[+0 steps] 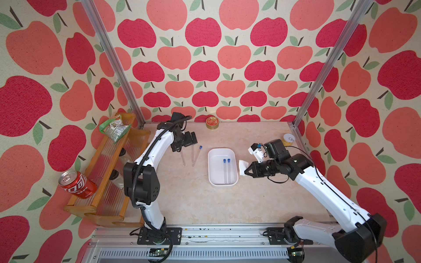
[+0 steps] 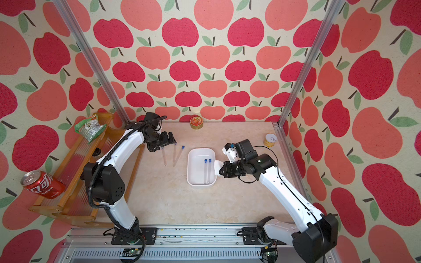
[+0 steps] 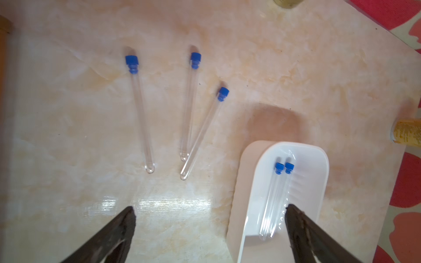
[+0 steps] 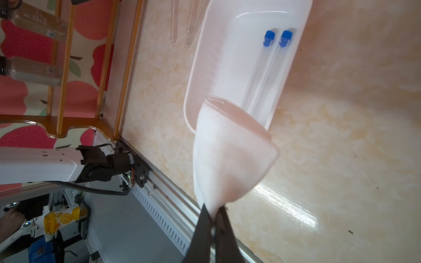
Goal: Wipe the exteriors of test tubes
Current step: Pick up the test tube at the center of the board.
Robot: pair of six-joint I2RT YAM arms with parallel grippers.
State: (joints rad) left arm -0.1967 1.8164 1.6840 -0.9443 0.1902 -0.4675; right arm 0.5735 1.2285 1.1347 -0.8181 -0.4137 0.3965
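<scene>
Three test tubes [image 3: 141, 113] [image 3: 189, 107] [image 3: 202, 134], clear with blue caps, lie on the table left of a white tray [image 1: 211, 180]; the two nearer the tray touch at their rounded ends. Two more test tubes [image 1: 227, 170] lie side by side inside the tray, also seen in the right wrist view [image 4: 262, 75]. My left gripper [image 3: 209, 209] is open and empty, hovering over the table tubes [image 1: 178, 149]. At the tray's right rim my right gripper [image 1: 245, 172] is shut on a folded white cloth [image 4: 230, 159], which hangs over the tray's edge.
A wooden rack [image 1: 109, 173] along the left edge holds jars, a snack bag [image 1: 115, 128] and a red can [image 1: 77, 184]. A gold tin [image 1: 212, 123] stands at the back wall, and a yellow can [image 1: 288, 139] at the back right corner.
</scene>
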